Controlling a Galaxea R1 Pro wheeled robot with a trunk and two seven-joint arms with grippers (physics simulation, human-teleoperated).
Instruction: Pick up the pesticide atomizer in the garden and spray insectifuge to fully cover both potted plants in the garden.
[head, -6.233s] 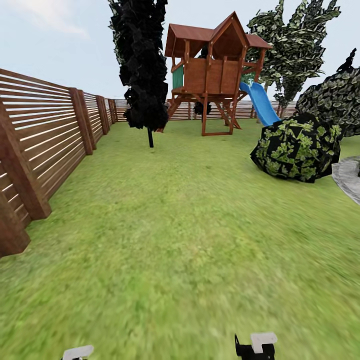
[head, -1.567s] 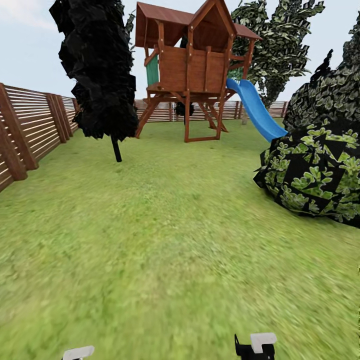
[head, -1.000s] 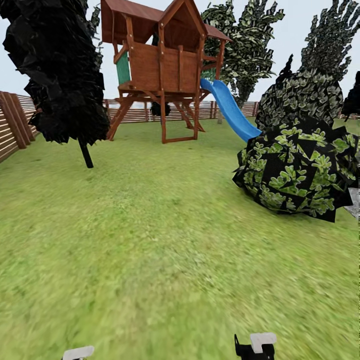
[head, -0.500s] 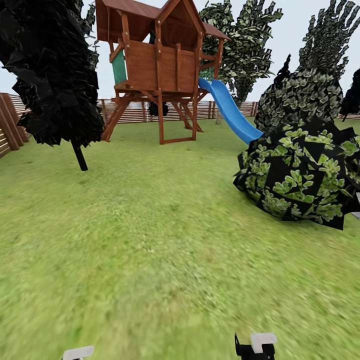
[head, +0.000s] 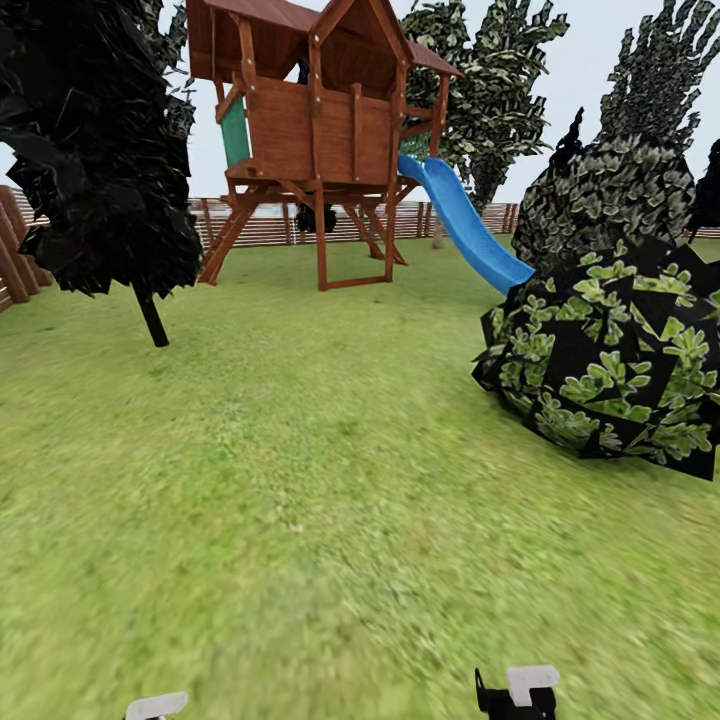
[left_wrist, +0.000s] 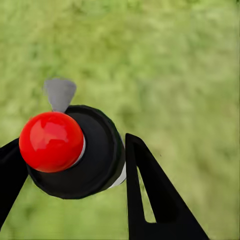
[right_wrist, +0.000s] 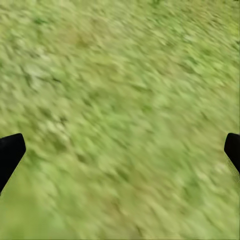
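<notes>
Green lawn (head: 300, 480) stretches ahead of you, with a brown slatted wooden fence (head: 270, 222) across the back. At upper centre stands a brown wooden playhouse on stilts (head: 320, 120) with a blue slide (head: 465, 225); a black-leaved tree (head: 95, 150) is at upper left, a round dark bush (head: 610, 365) at right. Your left gripper (left_wrist: 75, 165) is clamped around the pesticide atomizer (left_wrist: 90, 155), a dark round bottle with red cap and grey nozzle, seen end-on. Your right gripper (right_wrist: 120, 150) is spread wide, nothing in it, grass below.
</notes>
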